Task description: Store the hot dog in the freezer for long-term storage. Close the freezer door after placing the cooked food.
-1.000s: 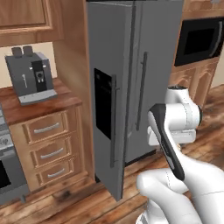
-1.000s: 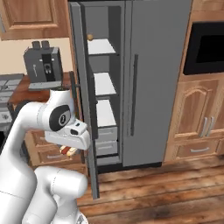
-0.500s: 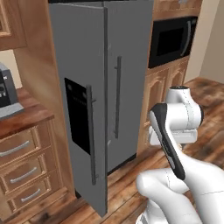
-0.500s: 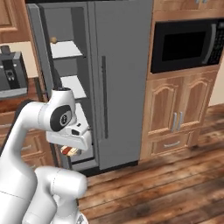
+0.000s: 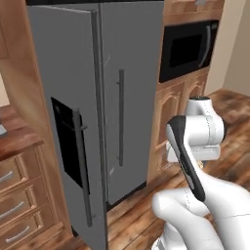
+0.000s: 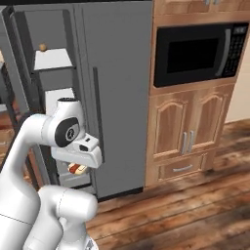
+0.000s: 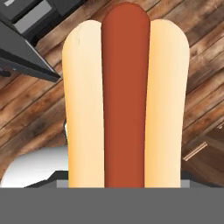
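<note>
The arm (image 5: 195, 161) has smooth white rounded shells, a dark grey band along one link, and a dark round joint cap (image 6: 67, 134).

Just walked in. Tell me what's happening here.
The robot arm is carrying the hot dog in its gripper, held low in front of the freezer. The freezer door stands open, showing white shelves, with a small brown lump on the top one. The hot dog is not yet inside.

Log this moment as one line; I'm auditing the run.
phase: carrying | gripper: shut on hot dog | freezer door: open | freezer: hot dog not yet inside
</note>
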You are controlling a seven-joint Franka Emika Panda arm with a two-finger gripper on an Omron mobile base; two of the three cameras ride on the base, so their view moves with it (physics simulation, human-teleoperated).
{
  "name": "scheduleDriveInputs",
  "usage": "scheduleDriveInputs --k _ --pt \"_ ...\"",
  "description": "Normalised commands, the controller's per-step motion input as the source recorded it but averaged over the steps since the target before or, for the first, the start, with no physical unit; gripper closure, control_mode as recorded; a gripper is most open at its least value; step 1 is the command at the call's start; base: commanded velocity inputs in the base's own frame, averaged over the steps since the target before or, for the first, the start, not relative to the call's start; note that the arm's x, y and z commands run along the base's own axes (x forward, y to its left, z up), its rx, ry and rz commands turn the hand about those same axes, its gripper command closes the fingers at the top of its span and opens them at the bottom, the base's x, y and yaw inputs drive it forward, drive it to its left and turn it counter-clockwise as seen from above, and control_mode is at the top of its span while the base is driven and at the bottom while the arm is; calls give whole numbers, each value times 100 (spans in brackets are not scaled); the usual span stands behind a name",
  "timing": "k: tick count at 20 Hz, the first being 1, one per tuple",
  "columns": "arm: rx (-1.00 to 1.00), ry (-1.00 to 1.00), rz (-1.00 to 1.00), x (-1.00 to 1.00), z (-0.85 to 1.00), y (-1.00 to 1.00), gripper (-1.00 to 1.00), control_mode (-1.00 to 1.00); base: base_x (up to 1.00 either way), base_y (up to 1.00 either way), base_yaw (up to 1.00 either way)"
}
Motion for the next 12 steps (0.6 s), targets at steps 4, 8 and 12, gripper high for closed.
scheduleDriveInputs --k 4,8,12 --pt "0 0 0 0 0 0 100 100 55 -39 6" --pt "0 0 0 0 0 0 100 100 57 -24 28" --pt "0 0 0 0 0 0 100 100 64 -25 41"
